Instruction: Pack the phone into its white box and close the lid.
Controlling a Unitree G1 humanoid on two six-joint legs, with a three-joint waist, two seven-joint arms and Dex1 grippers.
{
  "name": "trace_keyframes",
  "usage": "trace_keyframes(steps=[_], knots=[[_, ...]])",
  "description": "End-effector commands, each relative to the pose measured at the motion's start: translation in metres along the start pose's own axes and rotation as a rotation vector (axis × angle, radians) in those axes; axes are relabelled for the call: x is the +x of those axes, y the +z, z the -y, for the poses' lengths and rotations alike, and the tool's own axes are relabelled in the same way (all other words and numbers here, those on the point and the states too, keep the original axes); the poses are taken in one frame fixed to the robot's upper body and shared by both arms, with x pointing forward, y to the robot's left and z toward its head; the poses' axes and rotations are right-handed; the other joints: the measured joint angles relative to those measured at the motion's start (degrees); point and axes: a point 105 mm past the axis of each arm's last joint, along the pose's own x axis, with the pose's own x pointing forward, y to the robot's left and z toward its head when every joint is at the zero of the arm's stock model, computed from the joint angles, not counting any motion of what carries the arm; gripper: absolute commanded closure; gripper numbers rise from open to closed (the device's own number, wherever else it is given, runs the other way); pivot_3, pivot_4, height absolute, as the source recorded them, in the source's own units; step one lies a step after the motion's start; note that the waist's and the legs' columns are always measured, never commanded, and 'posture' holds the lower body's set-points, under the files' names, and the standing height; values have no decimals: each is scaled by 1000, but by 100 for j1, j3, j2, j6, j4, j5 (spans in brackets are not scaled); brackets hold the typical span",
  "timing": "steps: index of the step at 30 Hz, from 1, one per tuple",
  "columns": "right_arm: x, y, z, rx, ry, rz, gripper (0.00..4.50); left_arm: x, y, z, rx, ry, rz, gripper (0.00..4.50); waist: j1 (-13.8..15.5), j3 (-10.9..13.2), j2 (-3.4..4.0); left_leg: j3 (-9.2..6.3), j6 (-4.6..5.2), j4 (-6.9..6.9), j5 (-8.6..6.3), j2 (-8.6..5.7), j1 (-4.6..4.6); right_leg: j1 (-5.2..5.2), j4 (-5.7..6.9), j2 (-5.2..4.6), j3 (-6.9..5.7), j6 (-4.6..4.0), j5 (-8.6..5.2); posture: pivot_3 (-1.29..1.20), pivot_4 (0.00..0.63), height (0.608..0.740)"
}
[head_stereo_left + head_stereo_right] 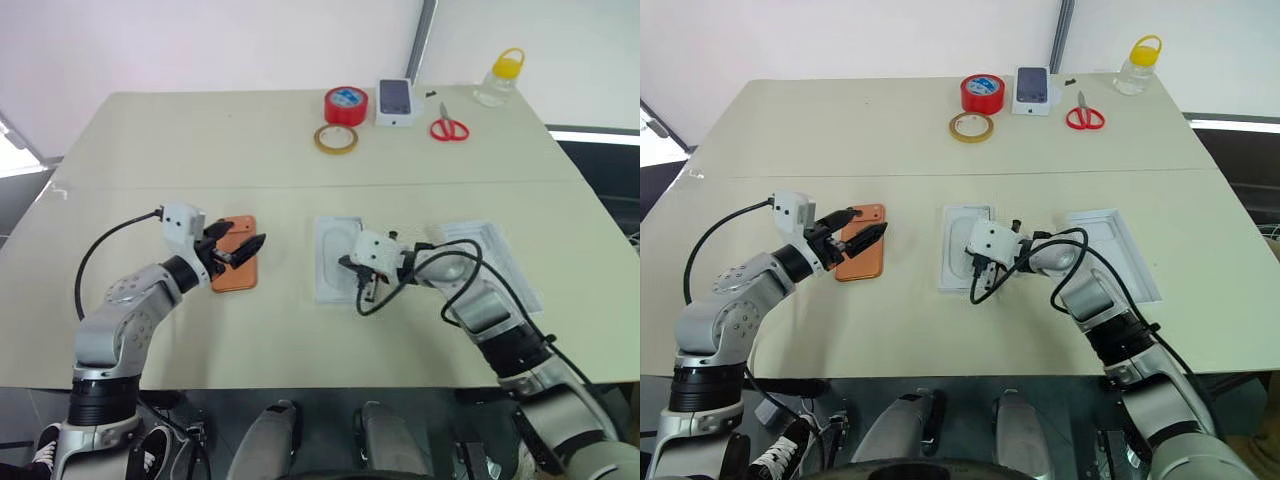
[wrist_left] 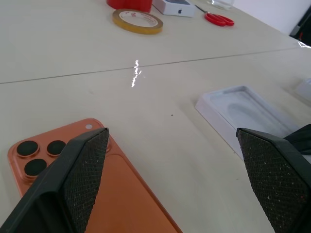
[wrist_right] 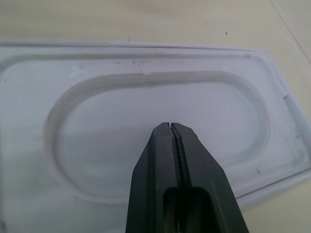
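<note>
The orange phone (image 1: 236,267) lies lengthwise up-frame at centre-left, directly under the left gripper (image 1: 243,250)'s wide jaws, while the right gripper (image 3: 171,127)'s jaws are pressed together over the white insert (image 1: 338,258).

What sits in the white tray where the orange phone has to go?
A thin white insert with an oval recess lies in the white box, and the shut right gripper hangs over it. The phone lies apart, beneath the open left gripper.

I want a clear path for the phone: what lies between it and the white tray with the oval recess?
Bare tabletop between phone and tray, plain in the left eye view.
</note>
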Motion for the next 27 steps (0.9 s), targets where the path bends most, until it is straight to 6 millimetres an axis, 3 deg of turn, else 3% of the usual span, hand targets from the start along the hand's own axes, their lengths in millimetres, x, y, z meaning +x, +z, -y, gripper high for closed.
trace_keyframes(steps=[1,8,12,16,21,24,27], knots=[[-4,0,2,-24,2,-19,4463,-1,12,-1,22,8,45,85,0,0,0,0,0,0,0,0,0,0,0,0,0,0,0,0,150,740],[-4,7,1,-29,9,-2,4463,5,11,5,29,0,45,85,4,0,0,0,-1,1,0,-1,0,0,0,-1,0,0,0,0,150,740],[-2,27,8,43,-31,91,4463,5,13,1,2,12,49,85,-10,0,-1,-1,0,0,0,0,0,0,0,0,0,0,0,0,150,740],[-1,39,30,46,-134,134,4463,-1,9,-15,-115,51,0,85,-38,0,0,-1,-1,-2,1,2,0,-6,6,3,1,0,0,0,150,740],[10,69,41,111,-155,237,4463,-20,12,-49,-311,112,-22,85,-48,1,-1,-2,-1,-4,1,4,-1,-11,9,6,1,0,0,0,150,740],[27,92,37,69,-135,278,4463,-32,10,-64,-394,134,-50,85,-60,1,-1,-2,-1,-4,1,3,-1,-12,11,6,1,0,0,0,150,740],[47,103,25,-1,-91,272,4463,-38,1,-72,-466,153,-99,85,-45,0,-1,-2,-4,-5,2,3,0,-33,11,5,1,0,0,0,150,740]])
